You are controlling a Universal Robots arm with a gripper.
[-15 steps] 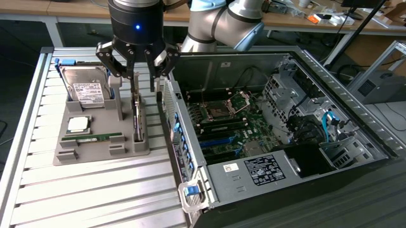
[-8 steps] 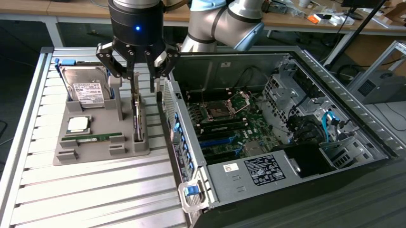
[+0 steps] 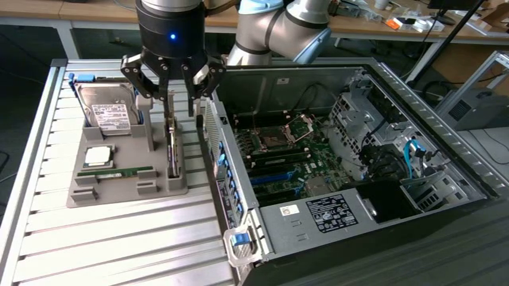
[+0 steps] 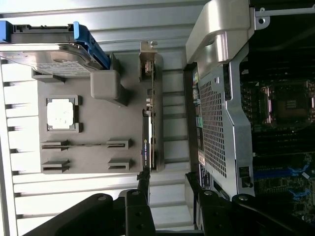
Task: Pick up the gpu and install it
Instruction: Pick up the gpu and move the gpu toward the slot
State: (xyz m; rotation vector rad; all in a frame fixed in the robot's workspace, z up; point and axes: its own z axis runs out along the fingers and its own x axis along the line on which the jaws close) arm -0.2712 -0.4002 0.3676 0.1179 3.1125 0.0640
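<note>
Gripper (image 3: 176, 98) hangs with its jaws partly open, holding nothing, directly above the gpu (image 3: 173, 149). The gpu stands on edge in a slot of the grey tray (image 3: 119, 193), just beside the open computer case (image 3: 318, 149) and near the hard drive (image 3: 107, 113).

The step in hand appears to be alignment for the grasp. In the wrist view the gpu (image 4: 152, 123) lines up closer to one of the fingers (image 4: 143, 184) than to the gap. Good practice would be to centre the card between both pads, keep the fingers parallel to the board, and contact the cooler body, not the metal bracket.
</note>
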